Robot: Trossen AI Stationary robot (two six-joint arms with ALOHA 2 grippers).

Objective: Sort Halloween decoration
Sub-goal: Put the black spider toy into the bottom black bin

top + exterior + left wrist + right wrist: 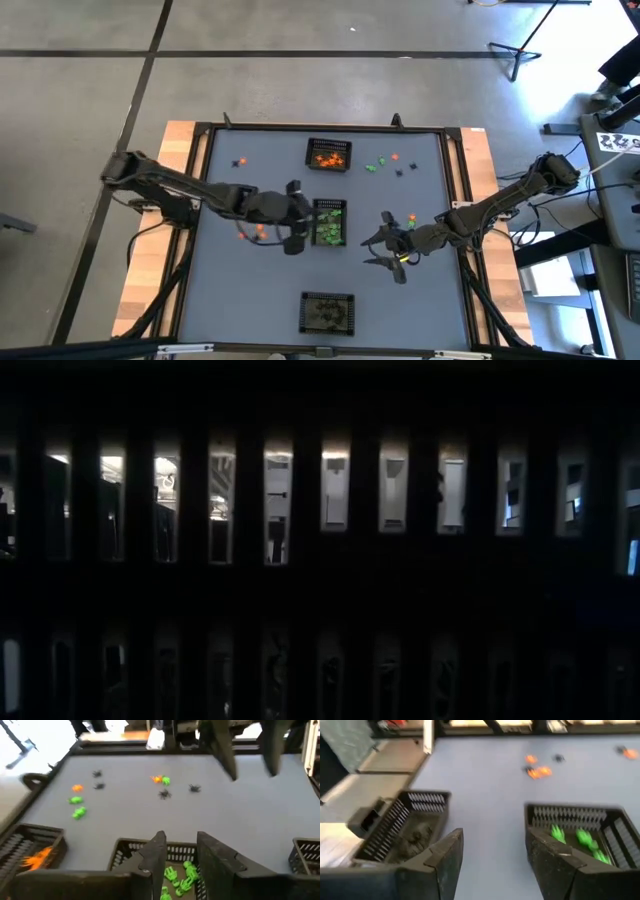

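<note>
Left gripper (177,865) released over the green basket (330,222); right gripper (492,865) partly open. The trinkets (161,780) are probably featherlight, slippery plastic: pinch each across its body.

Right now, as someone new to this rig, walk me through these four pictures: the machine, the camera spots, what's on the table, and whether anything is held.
Two dark robot arms work at a grey table. One picture looks straight down; one, at table height, is nearly black; two come from the wrists. Three black mesh baskets stand in a row: the orange basket, the green basket and the dark basket. Loose trinkets lie scattered. The left tool, partly open, hovers at the green basket's edge, nothing visible between its fingers. The right tool is open and empty.
</note>
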